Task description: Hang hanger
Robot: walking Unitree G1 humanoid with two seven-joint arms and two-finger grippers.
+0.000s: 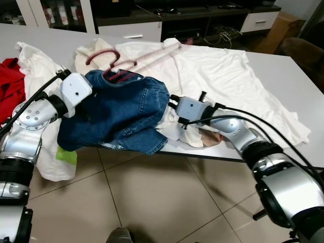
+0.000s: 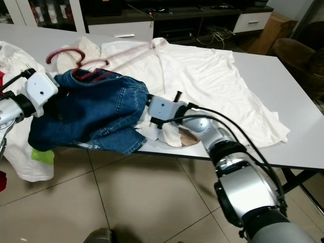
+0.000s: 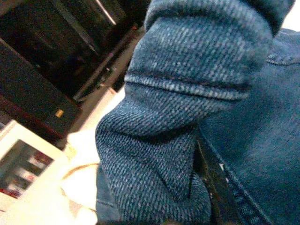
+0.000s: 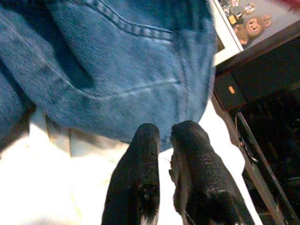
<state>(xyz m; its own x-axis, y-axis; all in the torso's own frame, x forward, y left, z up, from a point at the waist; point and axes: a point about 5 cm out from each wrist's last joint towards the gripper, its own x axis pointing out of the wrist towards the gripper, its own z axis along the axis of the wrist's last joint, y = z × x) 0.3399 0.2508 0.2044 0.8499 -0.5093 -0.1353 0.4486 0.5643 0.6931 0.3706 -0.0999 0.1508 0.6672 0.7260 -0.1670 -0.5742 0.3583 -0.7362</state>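
Indoors — white table (image 1: 283,71), tiled floor (image 1: 167,202), right hand (image 4: 164,133) pressed together, left's grip unclear.

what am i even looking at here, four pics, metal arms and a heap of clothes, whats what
This is a humanoid robot with two silver arms, each ending in a hand of two long black fingers. The two wide pictures come from a stereo camera on its head, looking down at a white table. The two close-ups come from cameras on its wrists.

On the table lie a large white shirt, a dark red plastic hanger and a blue denim garment that droops over the near edge. More white cloth and something red lie at the robot's left.

The left hand is pressed into the denim, its fingers hidden. The right hand reaches the denim's edge from the other side with its fingers close together; whether they pinch cloth is unclear.
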